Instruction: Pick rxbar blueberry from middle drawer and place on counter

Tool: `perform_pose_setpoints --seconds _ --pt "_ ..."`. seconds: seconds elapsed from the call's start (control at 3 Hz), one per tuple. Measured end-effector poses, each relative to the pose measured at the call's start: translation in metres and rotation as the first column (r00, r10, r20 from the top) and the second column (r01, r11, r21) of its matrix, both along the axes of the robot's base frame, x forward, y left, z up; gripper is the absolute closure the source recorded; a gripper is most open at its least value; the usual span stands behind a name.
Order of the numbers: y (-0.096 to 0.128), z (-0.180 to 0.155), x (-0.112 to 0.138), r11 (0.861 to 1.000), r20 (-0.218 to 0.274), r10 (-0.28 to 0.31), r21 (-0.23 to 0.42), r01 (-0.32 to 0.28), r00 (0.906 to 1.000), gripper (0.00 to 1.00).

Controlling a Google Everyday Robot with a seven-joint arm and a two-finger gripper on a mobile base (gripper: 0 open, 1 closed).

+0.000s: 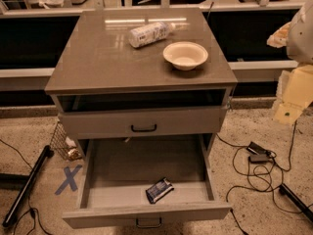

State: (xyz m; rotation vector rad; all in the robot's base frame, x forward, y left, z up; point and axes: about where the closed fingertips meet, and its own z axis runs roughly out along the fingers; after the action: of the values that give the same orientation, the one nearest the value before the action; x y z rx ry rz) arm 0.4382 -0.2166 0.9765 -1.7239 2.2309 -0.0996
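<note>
Gripper at 3 o'clock edge of view, off the cabinet; grip state cannot tell | rxbar blueberry flat at 6 o'clock in open middle drawer, near its front wall | counter at 12 o'clock: bowl, white bottle

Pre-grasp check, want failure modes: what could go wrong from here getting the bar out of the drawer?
1. The rxbar blueberry lies flat near the front wall of the middle drawer; the end effector, off at the view's right edge, may clip that wall or push the bar.
2. The bottle lying on its side and the bowl on the counter could get knocked during placement.
</note>
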Motion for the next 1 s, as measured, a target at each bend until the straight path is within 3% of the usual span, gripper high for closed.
perform_pose_setpoints --seconds 0.33,0.67,1.0 --pt "0.000 0.000 0.000 1.000 0.000 0.000 0.000 0.000 1.0000 0.00" --pt "0.004 -0.030 0.005 0.999 -0.020 0.018 -0.042 -0.019 0.9996 0.00" --pt "0.025 -0.081 0.001 0.983 0.005 0.143 -0.115 -0.142 0.9896 0.00"
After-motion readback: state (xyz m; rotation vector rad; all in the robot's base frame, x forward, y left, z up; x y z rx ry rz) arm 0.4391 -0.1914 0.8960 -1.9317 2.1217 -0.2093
